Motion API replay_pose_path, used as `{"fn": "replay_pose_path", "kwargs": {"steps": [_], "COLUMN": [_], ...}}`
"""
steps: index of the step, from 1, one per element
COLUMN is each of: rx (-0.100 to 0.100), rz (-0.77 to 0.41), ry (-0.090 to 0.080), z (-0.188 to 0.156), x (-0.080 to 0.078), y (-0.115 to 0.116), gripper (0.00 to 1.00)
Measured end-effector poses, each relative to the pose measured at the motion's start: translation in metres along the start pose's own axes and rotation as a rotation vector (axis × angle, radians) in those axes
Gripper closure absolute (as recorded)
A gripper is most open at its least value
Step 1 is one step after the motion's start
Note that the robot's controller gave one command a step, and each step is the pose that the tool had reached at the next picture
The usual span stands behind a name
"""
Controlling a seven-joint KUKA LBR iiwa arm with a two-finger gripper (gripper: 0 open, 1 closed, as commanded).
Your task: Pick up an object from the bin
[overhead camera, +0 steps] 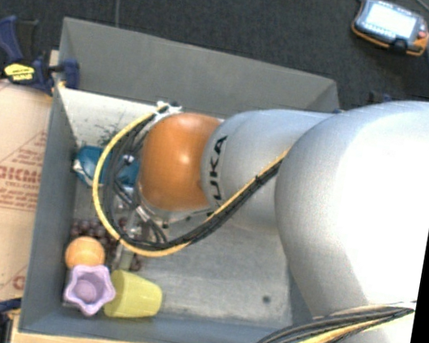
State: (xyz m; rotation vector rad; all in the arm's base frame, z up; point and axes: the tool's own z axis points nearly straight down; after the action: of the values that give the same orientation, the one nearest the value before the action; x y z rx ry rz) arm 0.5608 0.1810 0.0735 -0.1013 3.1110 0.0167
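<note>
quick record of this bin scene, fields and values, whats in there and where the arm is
bin: grey metal
arm: reaches in from the right, wrist low over the bin's left part
pincer: just above and right of the orange ball
near-left corner: orange ball, purple flower-shaped cup, yellow cup lying on its side
left wall: blue object, partly hidden by the arm
held thing: cannot tell

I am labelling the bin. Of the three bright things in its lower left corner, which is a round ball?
The orange ball, uppermost of the three; the purple flower-shaped piece below it has lobes, and the yellow cup lies on its side.
</note>
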Motion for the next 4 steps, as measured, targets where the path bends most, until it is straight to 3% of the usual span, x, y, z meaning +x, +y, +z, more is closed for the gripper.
{"fn": "replay_pose_path", "kwargs": {"steps": [1,3,4], "rx": [0.002,0.004,0.003], "rz": [0.063,0.066,0.065], "ry": [0.011,0.019,0.017], "z": [0.003,-0.017,-0.061], "x": [-0.005,-0.003,-0.005], "y": [0.004,0.003,0.004], "gripper": [1.0,1.0,1.0]}}
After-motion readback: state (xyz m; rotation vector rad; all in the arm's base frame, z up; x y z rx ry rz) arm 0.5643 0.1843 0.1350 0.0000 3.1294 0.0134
